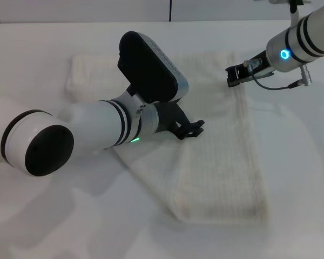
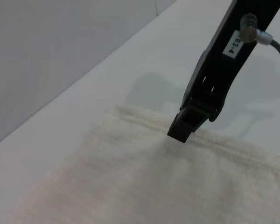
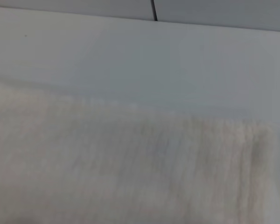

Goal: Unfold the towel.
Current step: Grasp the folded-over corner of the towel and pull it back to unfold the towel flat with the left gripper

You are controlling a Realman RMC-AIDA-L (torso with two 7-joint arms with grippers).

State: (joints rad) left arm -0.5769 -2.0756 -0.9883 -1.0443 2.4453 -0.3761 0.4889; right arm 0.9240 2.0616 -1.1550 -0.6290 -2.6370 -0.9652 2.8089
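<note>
Across the middle of the white worktop (image 1: 38,226) lies the cream-white terry towel (image 1: 227,162), its surface marked with fine ribbed lines and its edge finished with a hemmed border. It is not flat all over: one folded layer runs toward the near side as a long band ending in a thick, doubled edge, while another part stretches toward the far left, where it shows as a soft rounded hump. From the left wrist view, the same cloth (image 2: 130,177) fills the lower area, its hem running as a raised ridge near the far edge. In the right wrist view the towel (image 3: 107,172) appears as a pale ribbed sheet against the bare worktop (image 3: 130,60).

Over the cloth's middle, the left arm's black pincer (image 1: 190,129) sits low at the fold; it is open. At the far right edge of the towel, the right arm's black pincer (image 1: 233,75) reaches down to the hem. The left wrist view shows this pincer (image 2: 182,130) with its tips together, touching the cloth just beside the hem ridge; whether any cloth is caught between them cannot be told.
</note>
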